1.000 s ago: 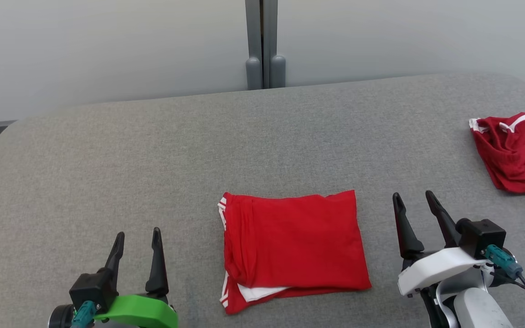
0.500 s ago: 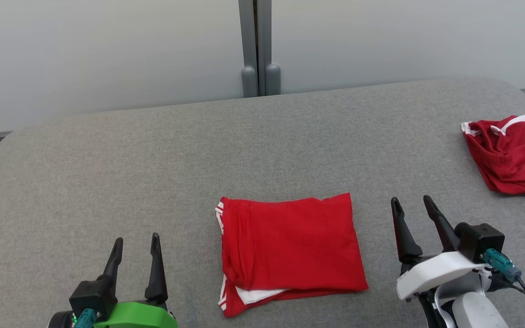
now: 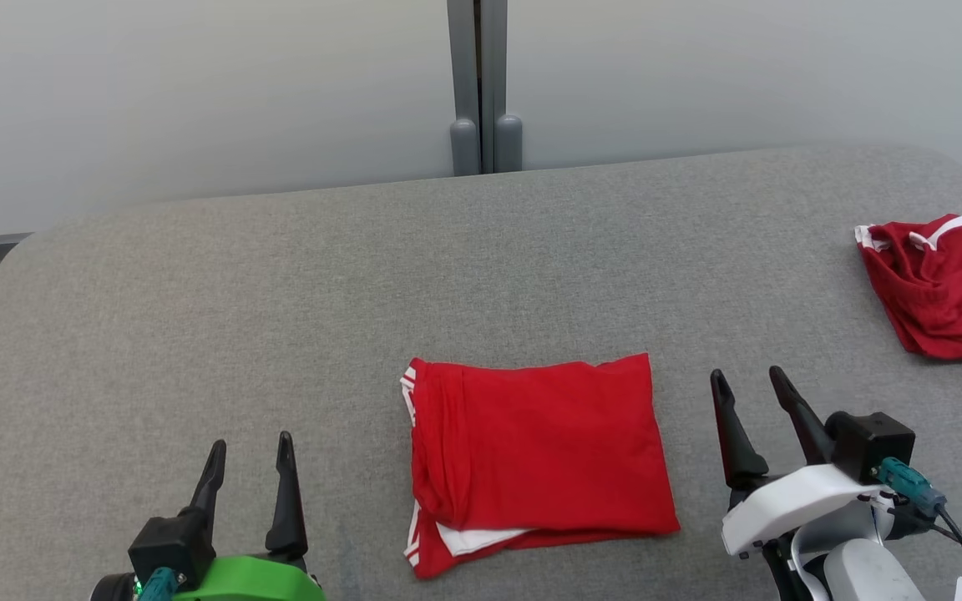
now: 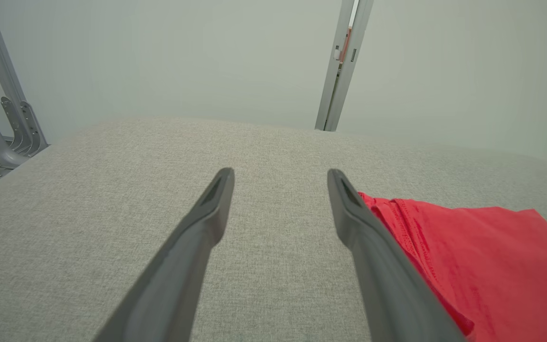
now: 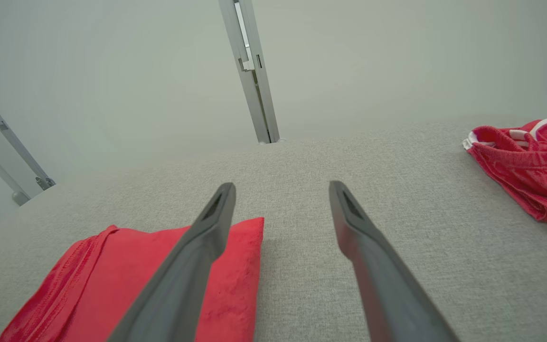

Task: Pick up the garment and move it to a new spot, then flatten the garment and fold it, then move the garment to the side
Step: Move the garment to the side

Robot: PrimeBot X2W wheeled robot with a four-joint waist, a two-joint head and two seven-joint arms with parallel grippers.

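A red garment (image 3: 538, 455) with white trim lies folded into a rectangle on the grey padded table (image 3: 281, 292), near its front edge. My left gripper (image 3: 250, 446) stands open to the garment's left, nothing between its fingers. My right gripper (image 3: 749, 378) stands open to its right, also empty. The left wrist view has the garment (image 4: 482, 266) at the lower right, beside the open fingers (image 4: 207, 223). Seen from the right wrist, the garment (image 5: 126, 275) lies at the lower left, partly behind one finger (image 5: 197, 251).
A second red garment (image 3: 944, 288) with white trim lies crumpled at the table's far right edge, also in the right wrist view (image 5: 530, 166). A grey post (image 3: 481, 83) stands against the pale wall behind the table. The table's left half is bare cloth.
Both grippers have drawn back a little toward the table's front edge, still open. The head camera shifted slightly. The folded garment has not moved.
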